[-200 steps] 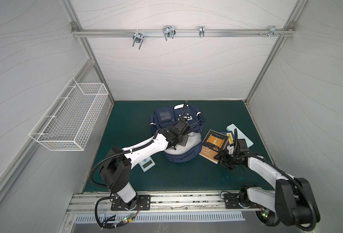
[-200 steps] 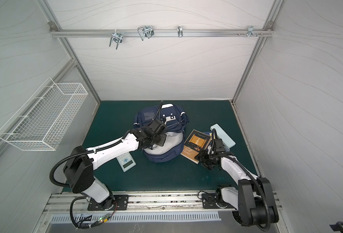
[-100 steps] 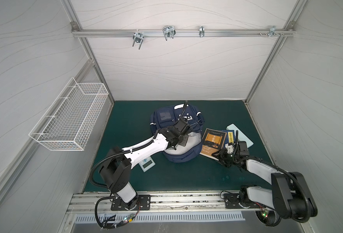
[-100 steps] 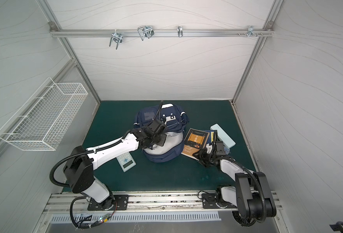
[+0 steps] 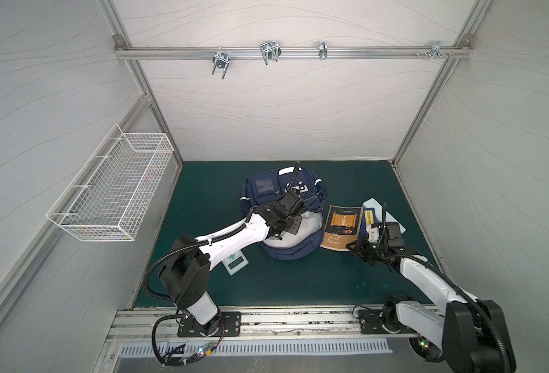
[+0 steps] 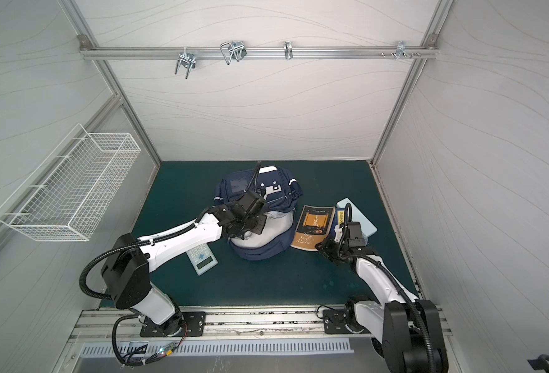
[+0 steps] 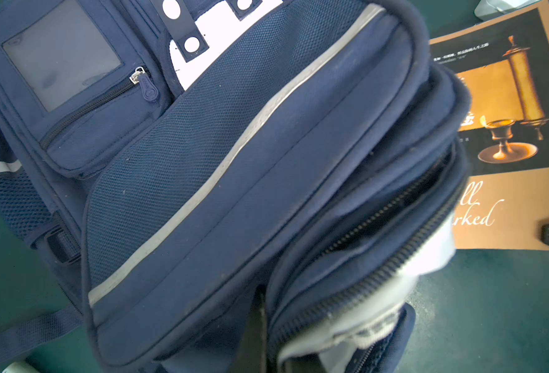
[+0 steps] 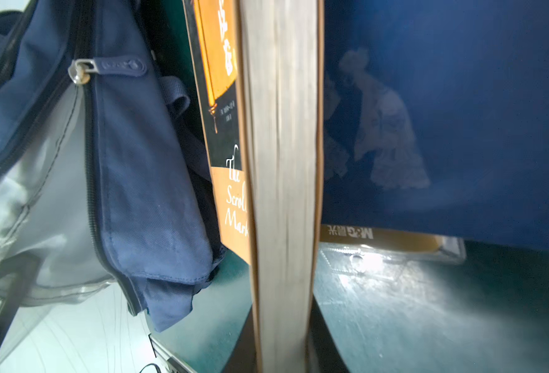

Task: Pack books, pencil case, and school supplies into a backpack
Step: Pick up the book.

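The backpack [image 5: 266, 193] slumps at the centre of the matte dark green worktop [image 5: 299, 284]. It is soft navy fabric with mesh panels, grey reflective piping and a white dotted patch. Its main compartment gapes toward 5 o'clock and shows smooth pale grey lining; what lies inside cannot be told. The left claw [image 5: 294, 224] is closed tight at the zip edge of that opening, and the left wrist view shows a fold of navy cloth pinched at its dark finger [image 7: 257, 323]. At 3 o'clock from the bag lies the brown book [image 5: 342, 227], a glossy tan cover with cream script. The right claw [image 5: 354, 249] grips its near corner, and the right wrist view shows the stacked page edges running between the two dark jaws. Just beside it at 3 o'clock is the navy book [image 5: 368, 219] with a yellow label, overlapping the pencil case [image 5: 373, 204], a smooth pale blue oblong with rounded corners. A clear plastic box [image 8: 392, 255] peeks from under the navy book. The calculator [image 6: 202, 258], flat and pale, lies at 8 o'clock from the bag, partly under the left arm. A white wire basket [image 5: 115, 190] hangs on the wall at 9 o'clock.
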Controlling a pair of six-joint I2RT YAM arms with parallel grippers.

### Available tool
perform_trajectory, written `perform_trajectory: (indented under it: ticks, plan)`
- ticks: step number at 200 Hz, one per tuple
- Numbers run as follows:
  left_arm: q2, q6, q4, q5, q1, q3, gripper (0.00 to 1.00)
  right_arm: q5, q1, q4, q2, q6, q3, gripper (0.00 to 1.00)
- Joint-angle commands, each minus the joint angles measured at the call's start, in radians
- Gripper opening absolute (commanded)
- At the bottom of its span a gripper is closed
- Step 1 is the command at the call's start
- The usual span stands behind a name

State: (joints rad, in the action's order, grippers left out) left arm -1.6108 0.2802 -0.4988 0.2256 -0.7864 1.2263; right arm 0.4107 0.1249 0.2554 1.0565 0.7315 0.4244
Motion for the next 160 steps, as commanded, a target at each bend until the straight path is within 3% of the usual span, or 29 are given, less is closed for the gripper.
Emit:
perform_trajectory:
  ticks: [1, 12, 30, 53, 107, 132, 160]
  plan:
    - [0.043, 0.011, 0.049, -0.006, -0.001, 0.04, 0.0, -0.058, 0.001, 0.061, 0.004, -0.048, 0.034, 0.24]
    - [0.045, 0.012, 0.049, -0.006, -0.002, 0.038, 0.0, -0.07, 0.0, 0.056, 0.035, -0.058, 0.056, 0.22]
    - [0.047, 0.01, 0.048, 0.0, -0.002, 0.036, 0.0, -0.078, 0.001, 0.074, 0.077, -0.082, 0.105, 0.0]
    - [0.051, 0.011, 0.048, 0.008, -0.001, 0.038, 0.0, -0.126, 0.024, 0.163, -0.001, -0.104, 0.159, 0.0]
    - [0.094, 0.065, 0.072, -0.035, 0.017, 0.045, 0.0, -0.253, 0.136, 0.58, -0.339, -0.128, 0.376, 0.0]
    - [0.101, 0.102, 0.074, -0.112, 0.073, 0.083, 0.0, -0.209, 0.241, 0.66, -0.425, -0.072, 0.429, 0.0]
    - [0.082, 0.104, 0.074, -0.163, 0.102, 0.096, 0.0, -0.073, 0.362, 0.577, -0.49, -0.001, 0.433, 0.0]
